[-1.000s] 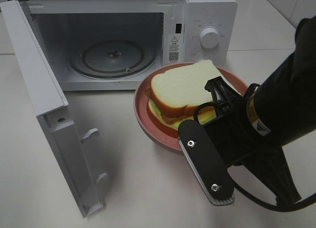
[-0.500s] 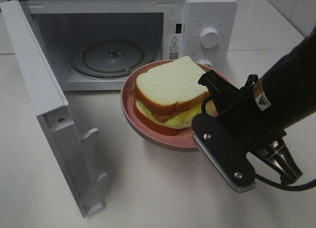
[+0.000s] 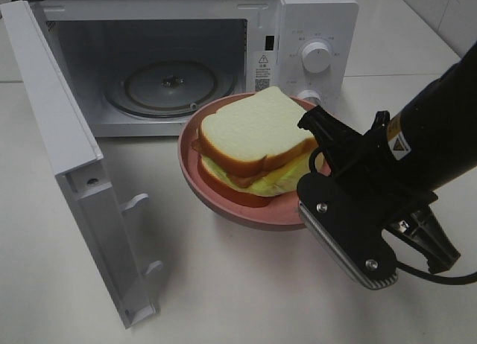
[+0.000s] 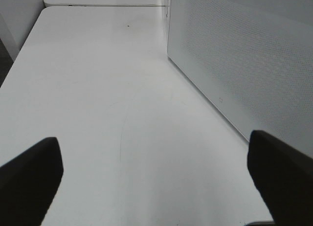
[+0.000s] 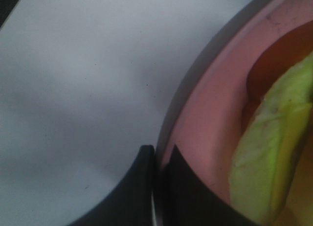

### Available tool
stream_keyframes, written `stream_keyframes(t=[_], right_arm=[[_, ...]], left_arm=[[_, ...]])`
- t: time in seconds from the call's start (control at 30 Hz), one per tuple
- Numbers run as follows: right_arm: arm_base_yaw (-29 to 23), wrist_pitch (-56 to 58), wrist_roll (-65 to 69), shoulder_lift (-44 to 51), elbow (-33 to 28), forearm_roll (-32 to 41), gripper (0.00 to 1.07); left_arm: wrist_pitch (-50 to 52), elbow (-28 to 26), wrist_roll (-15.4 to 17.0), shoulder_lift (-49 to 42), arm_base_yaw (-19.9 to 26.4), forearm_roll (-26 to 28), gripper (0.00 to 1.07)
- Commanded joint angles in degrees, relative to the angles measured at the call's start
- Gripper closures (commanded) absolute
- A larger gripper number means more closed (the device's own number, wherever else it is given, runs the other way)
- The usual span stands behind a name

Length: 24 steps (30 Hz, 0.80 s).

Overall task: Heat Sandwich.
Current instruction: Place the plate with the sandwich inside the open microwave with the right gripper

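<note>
The sandwich (image 3: 253,135), white bread with a tan crust over green and red layers, lies on a round pink plate (image 3: 223,204). The plate hangs tilted just in front of the open microwave (image 3: 313,16). My right gripper (image 3: 317,164) is shut on the plate's right rim. In the right wrist view the right gripper (image 5: 157,187) pinches the pink plate (image 5: 205,128) edge, with the sandwich's green layer (image 5: 264,152) beside it. My left gripper (image 4: 156,182) is open over bare table with nothing between its fingers, out of the exterior high view.
The microwave door (image 3: 74,173) stands swung out to the left, and the glass turntable (image 3: 170,87) lies inside the cavity. A knob (image 3: 316,57) sits on the control panel. The door's outer face (image 4: 244,55) shows beside my left gripper.
The right arm has carried the plate with the sandwich leftward, closer to the microwave opening. The left gripper has not moved.
</note>
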<state>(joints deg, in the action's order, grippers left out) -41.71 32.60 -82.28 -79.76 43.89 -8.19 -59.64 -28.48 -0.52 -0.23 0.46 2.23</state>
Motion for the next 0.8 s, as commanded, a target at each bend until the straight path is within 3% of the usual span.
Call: stream_keyframes(t=[0.03, 0.33, 0.8], right_arm=[[0.40, -2.92, -0.63, 0.40, 0.17, 0.11, 1.07], [0.29, -4.58, -0.63, -2.29, 2.01, 0.06, 1.07], [0.29, -4.93, -2.92, -10.37, 10.37, 2.35, 1.07]], left_arm=[[0.34, 0.11, -0.11, -1.49, 0.06, 0.23, 0.10], [0.34, 0.11, -0.11, -1.49, 0.06, 0.23, 0.10], [0.34, 0.11, -0.11, -1.49, 0.06, 0.23, 0.10]])
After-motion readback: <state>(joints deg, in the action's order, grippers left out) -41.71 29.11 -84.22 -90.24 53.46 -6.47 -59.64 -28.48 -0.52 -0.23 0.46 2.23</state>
